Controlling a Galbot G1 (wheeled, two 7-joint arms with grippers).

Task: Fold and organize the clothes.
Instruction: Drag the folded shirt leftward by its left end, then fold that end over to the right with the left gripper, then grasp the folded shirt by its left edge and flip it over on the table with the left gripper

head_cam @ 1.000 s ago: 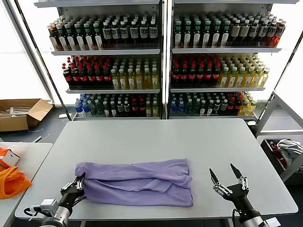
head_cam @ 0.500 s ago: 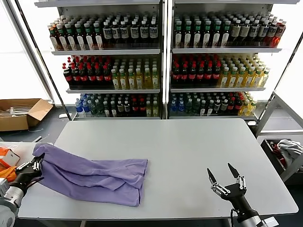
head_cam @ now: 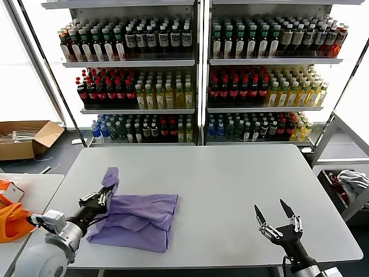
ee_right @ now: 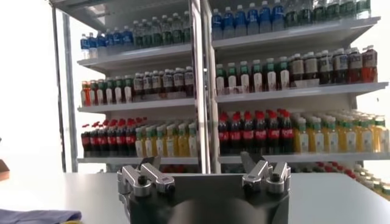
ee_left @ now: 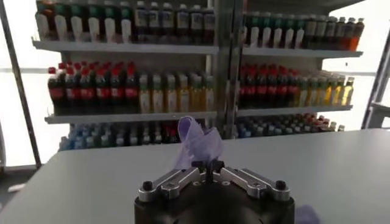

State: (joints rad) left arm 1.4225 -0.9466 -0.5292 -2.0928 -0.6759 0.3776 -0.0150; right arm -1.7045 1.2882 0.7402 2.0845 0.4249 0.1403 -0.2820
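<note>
You have one T-shirt (head_cam: 135,220) to deal with, lavender-purple, and it lies on the grey table (head_cam: 230,179) as a rumpled, roughly folded stack just ahead of and inboard of your left gripper (head_cam: 102,197). That gripper is closed on one end of the cloth — a flap stands up out of its fingertips, which the left wrist view shows plainly as a purple tongue rising from the pinched jaws (ee_left: 196,141). Judging by the layers, the shirt looks folded over on itself at least once, but the edges are uneven and the raised end has not been laid down, so I would put you somewhere in the middle: the held flap wants carrying across and releasing onto the stack, then smoothing and squaring. Your right gripper (head_cam: 277,222) hovers near the table's front edge, well apart from the shirt, its fingers spread wide and holding nothing; the garment shows only as a sliver at the edge of its wrist view (ee_right: 36,215). By count: one shirt, two grippers, one table. Off to the outer side of your left gripper sits orange fabric (head_cam: 14,222) — not part of the job.
</note>
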